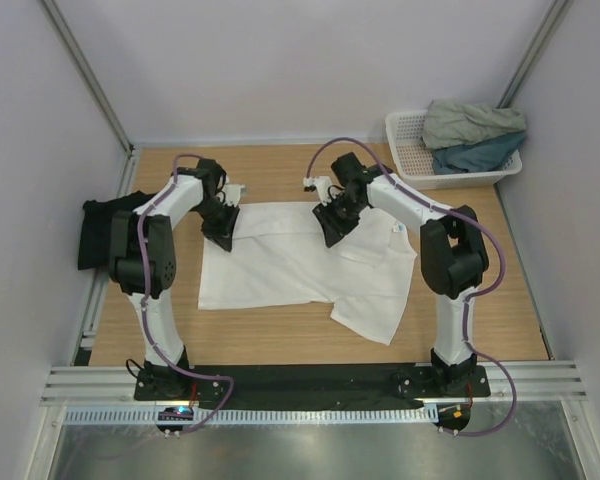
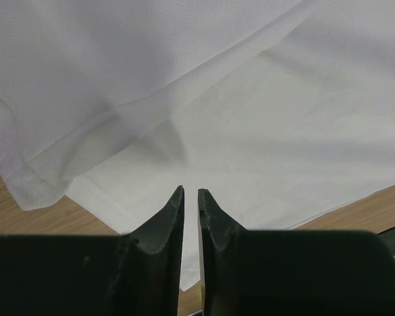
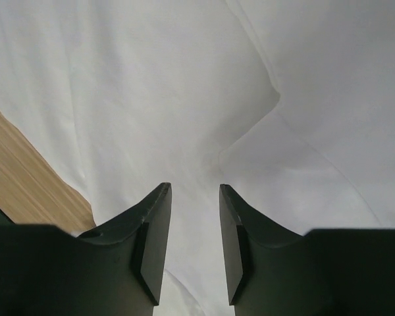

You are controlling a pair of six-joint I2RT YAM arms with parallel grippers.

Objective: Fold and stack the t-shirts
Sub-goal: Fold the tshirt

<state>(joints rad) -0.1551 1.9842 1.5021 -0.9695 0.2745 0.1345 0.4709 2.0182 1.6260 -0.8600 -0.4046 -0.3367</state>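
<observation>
Left end effector (image 2: 189, 191): parted by a sliver, gripping nothing, poised over a doubled-over edge of the white t-shirt (image 2: 283, 131); those layers visible from the wrist and from above. Right end effector (image 3: 194, 187): released, wider apart, empty above rumpled cloth. Only from above: spread flat mid-surface (image 1: 480, 320), long axis left-right, one flap jutting near-right; black t-shirt (image 1: 95, 235) at the left edge.

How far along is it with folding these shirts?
Done, it seems: a black t-shirt lies, apparently folded, at the table's left edge. In hand: the white t-shirt is spread mid-table, partly folded, with the left gripper and right gripper at its far edge. Left: the grey-green t-shirt and teal t-shirt sit crumpled in the basket; nothing is stacked yet.
</observation>
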